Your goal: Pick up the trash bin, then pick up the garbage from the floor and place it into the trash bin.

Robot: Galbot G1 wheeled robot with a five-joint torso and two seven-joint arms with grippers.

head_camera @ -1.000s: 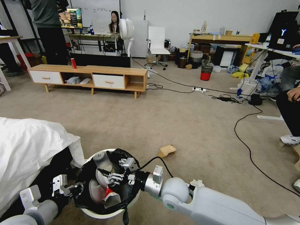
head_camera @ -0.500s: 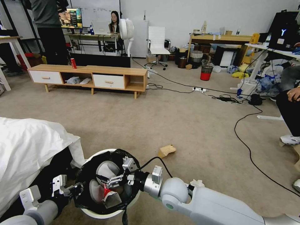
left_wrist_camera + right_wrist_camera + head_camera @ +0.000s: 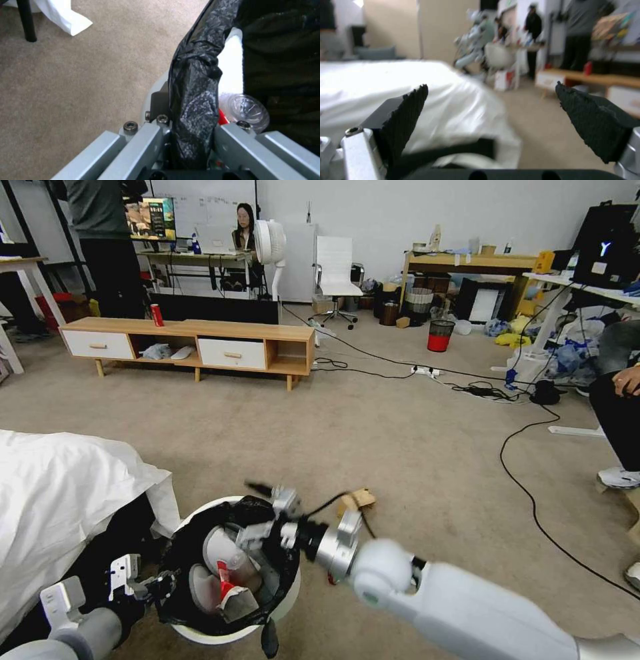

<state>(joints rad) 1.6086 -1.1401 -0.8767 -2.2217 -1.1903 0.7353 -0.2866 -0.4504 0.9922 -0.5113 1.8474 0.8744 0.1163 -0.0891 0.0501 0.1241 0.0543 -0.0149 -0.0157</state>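
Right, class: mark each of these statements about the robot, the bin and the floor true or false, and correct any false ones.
1. The left gripper is clamped on the rim of the round white plastic bin with the black liner. True.
2. The right gripper is shut on a wrapper. False: it is open and empty.
3. A crumpled brown paper bag lies on the beige carpet. True.
4. The bin is empty. False: a red-white crumpled wrapper lies inside.
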